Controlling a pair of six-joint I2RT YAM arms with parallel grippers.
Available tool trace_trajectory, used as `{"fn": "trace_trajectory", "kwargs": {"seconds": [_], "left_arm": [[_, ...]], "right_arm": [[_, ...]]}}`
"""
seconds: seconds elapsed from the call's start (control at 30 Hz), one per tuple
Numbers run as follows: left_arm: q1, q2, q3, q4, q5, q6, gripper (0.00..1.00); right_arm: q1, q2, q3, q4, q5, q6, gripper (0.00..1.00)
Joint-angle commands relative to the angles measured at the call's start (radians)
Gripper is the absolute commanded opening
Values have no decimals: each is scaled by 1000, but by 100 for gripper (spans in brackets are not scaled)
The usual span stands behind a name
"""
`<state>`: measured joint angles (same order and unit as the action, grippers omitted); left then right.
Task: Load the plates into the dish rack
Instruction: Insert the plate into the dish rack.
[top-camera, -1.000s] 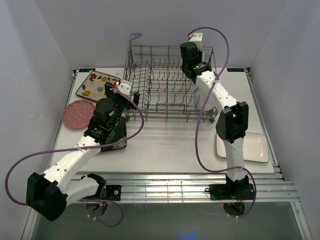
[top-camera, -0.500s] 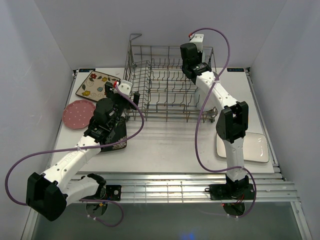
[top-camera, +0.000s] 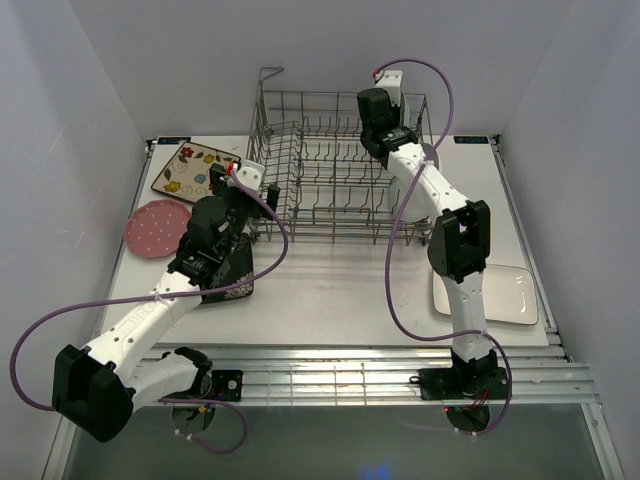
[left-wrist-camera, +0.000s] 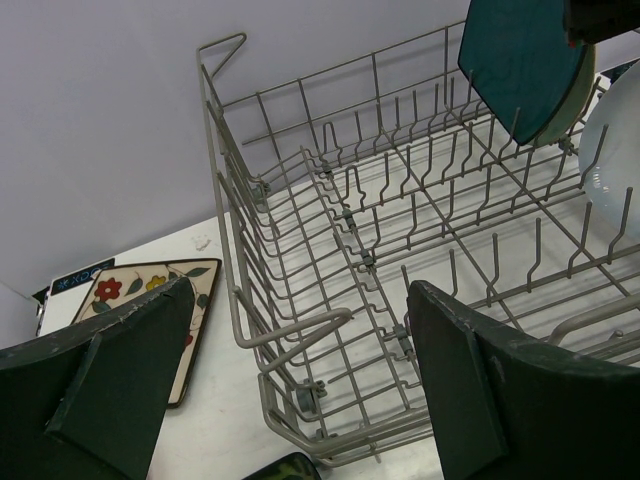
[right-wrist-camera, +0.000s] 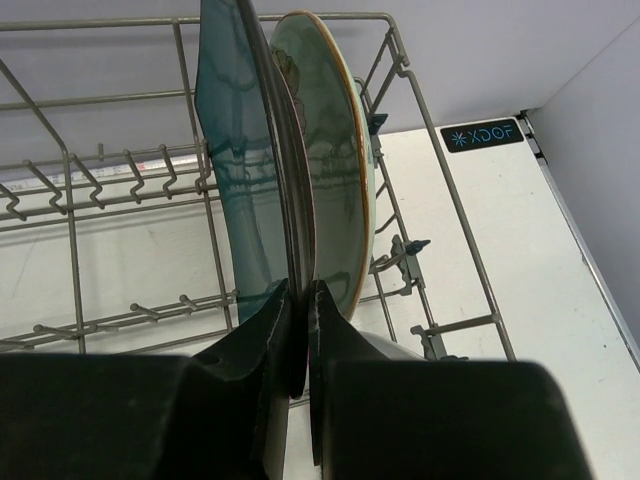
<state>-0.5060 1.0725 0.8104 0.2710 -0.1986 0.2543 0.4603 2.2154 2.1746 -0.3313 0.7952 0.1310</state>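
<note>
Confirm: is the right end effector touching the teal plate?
Touching. The right wrist view shows the right end effector shut on the teal plate, with the plate's edge pinched between both jaws and no gap on either side.

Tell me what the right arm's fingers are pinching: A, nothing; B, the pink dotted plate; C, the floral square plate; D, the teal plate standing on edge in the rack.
D: the right wrist view shows the fingers closed on the edge of the teal plate, upright inside the dish rack.
</note>
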Motion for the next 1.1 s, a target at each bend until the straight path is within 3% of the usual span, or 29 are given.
{"fn": "trace_trajectory", "kwargs": {"seconds": [0.0,0.63,1.07], "left_arm": [[0,-19,-4,19,-7,0,98],[-2,-11,1,19,-12,2,98],[0,-16,-2,19,-7,3,98]], "right_arm": [[-3,-16,80,117,9,-10,8],[0,70,188,-1,-90,-36,8],[9,-28,183,-101,-111,-36,8]]}}
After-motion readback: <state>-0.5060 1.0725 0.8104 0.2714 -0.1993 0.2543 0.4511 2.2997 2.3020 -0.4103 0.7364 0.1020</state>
